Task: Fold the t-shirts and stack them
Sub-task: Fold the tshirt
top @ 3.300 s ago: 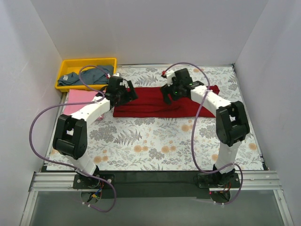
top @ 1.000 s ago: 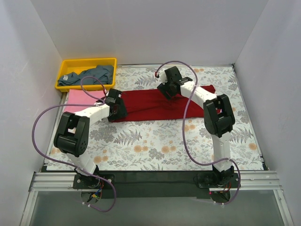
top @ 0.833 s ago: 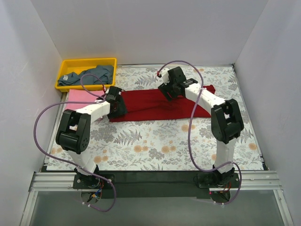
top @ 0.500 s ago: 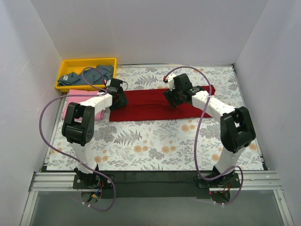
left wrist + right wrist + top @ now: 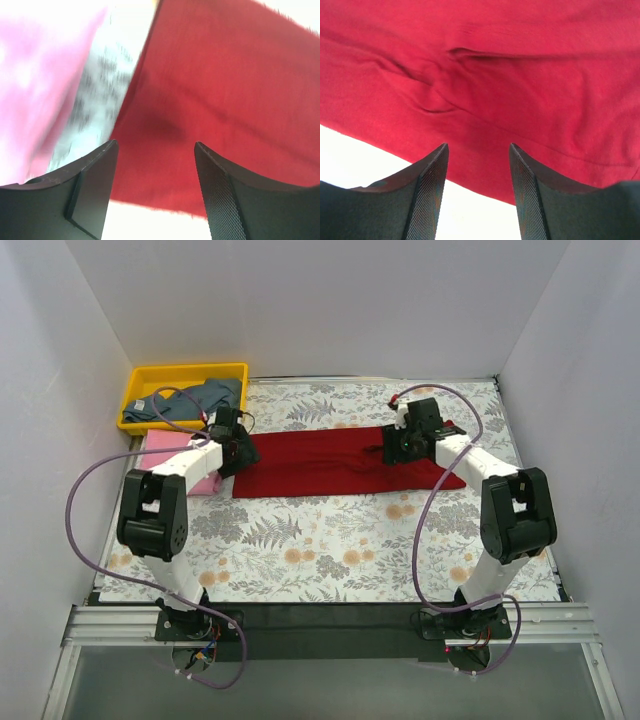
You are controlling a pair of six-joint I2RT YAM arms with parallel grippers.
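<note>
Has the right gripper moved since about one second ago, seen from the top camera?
Yes. The right gripper has shifted rightward along the dark red cloth t-shirt, closer to the white right wall.

Robot lab test cell, plain white walls (image 5: 330, 300) boxing a floral-covered table (image 5: 330, 550), left arm (image 5: 150, 510) and right arm (image 5: 515, 515) bolted to a metal rail (image 5: 110, 623) at the table's near edge
</note>
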